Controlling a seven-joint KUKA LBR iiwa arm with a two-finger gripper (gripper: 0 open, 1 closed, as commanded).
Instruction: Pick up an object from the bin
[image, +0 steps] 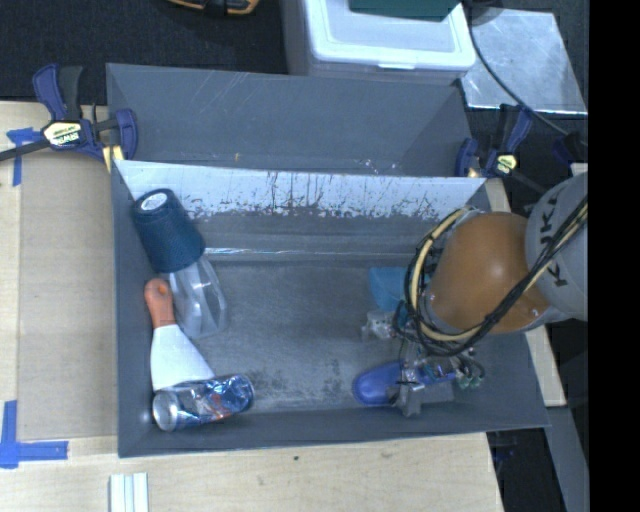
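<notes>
Reaching in from the right, the gripper (412, 388) sits low in the front right corner of the bin (300, 300), close to the front wall. A dark blue rounded object (376, 385) lies just beside it on the left; whether the gripper is released or clenched cannot be told. A light blue piece (384, 285) lies behind it. The floor's centre is open. Along the left wall lie a clear bottle (180, 262) with a blue cap, an orange-tipped white item (168, 345) and a crushed can (200, 402)
</notes>
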